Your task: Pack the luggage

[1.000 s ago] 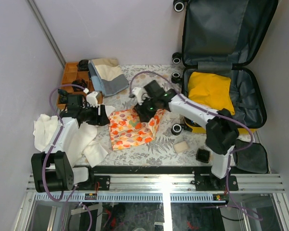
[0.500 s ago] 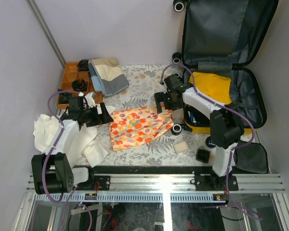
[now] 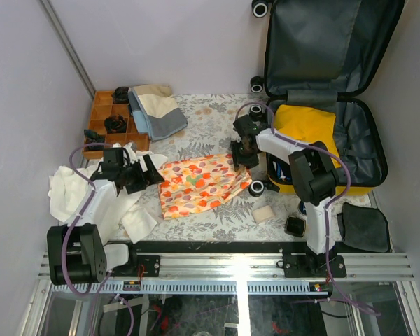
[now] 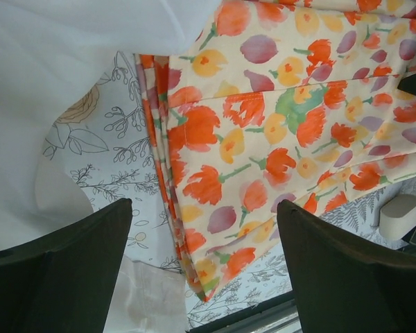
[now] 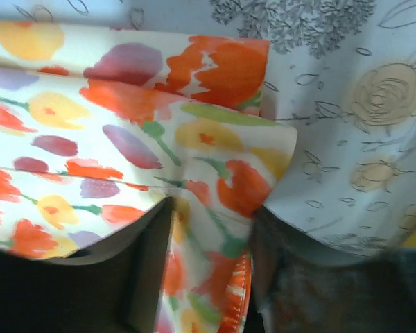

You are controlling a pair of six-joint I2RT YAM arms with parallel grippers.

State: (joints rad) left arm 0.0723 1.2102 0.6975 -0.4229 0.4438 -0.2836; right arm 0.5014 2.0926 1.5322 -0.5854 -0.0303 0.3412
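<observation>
Step in hand, as judged: folding the floral cloth point(image 3: 199, 183) on the tabletop point(image 3: 203, 122). At the left, the left end effector point(image 3: 143, 173) hovers above the edge of the white cloth point(image 3: 91, 192), just beside the floral cloth's left edge. In the left wrist view its fingers point(image 4: 62, 270) stand spread wide with nothing between them. In the centre, the floral cloth lies folded flat on the tabletop. At its right corner, the right end effector point(image 3: 241, 155) is down on the fabric. The right wrist view shows a raised fold of the cloth gathered between its fingers point(image 5: 90, 277), so read it as closing on that fold. At the far right, the luggage lies open, lid swung to the far side, with a yellow garment point(image 3: 304, 129) in the lower half. The next move probably calls for lifting the corner and folding it back over the cloth. Confirm the pinch is secure before you lift, since the cloth's left side is unheld and will likely drag.
</observation>
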